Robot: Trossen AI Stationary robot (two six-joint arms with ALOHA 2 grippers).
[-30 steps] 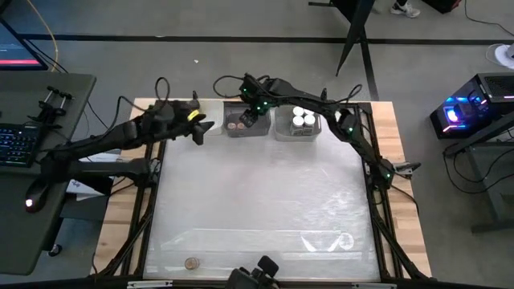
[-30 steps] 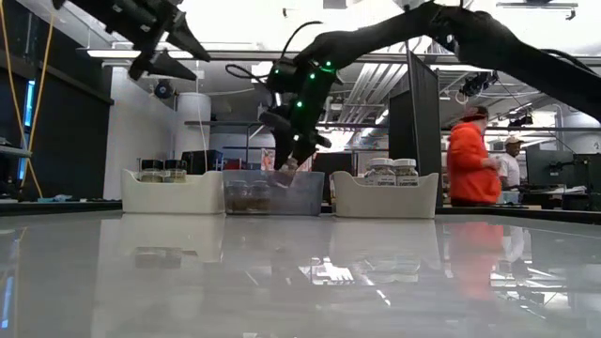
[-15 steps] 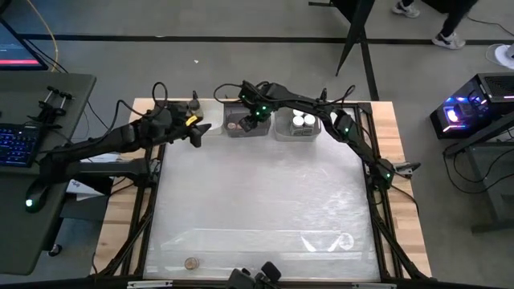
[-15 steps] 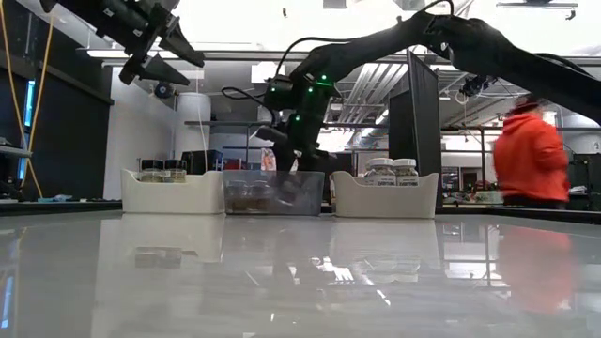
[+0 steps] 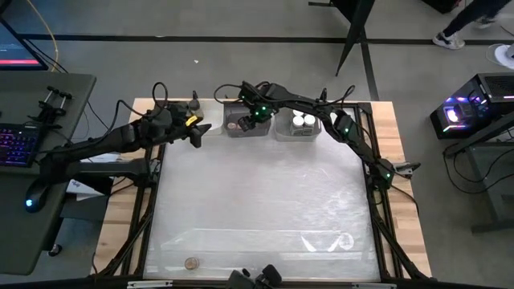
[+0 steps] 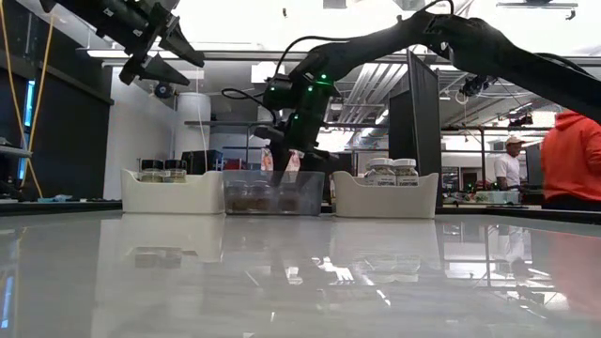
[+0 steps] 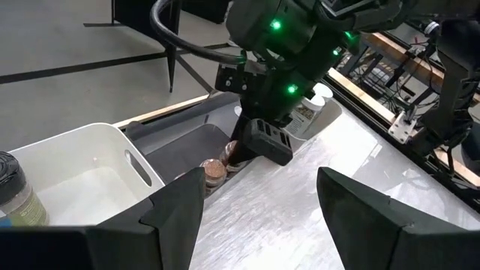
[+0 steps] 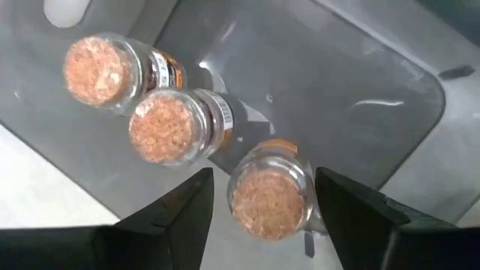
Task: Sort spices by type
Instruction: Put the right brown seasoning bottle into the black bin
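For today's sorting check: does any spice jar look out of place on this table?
Yes. One cork-capped jar sits alone near the table's front edge, far from the bins along the back, where three like it stand in the grey bin below the right gripper.

Dark cabled arms, green LEDs

The high view looks straight down on the whole counter (image 5: pixel 257 193) from far above. The low view sits at counter height, facing level across it toward the room. The left wrist view looks forward past its own pincer (image 7: pixel 259 217) at the clear bin (image 7: pixel 191 146) beyond. The right wrist view hangs close over that same bin (image 8: pixel 360 82), pointing down.
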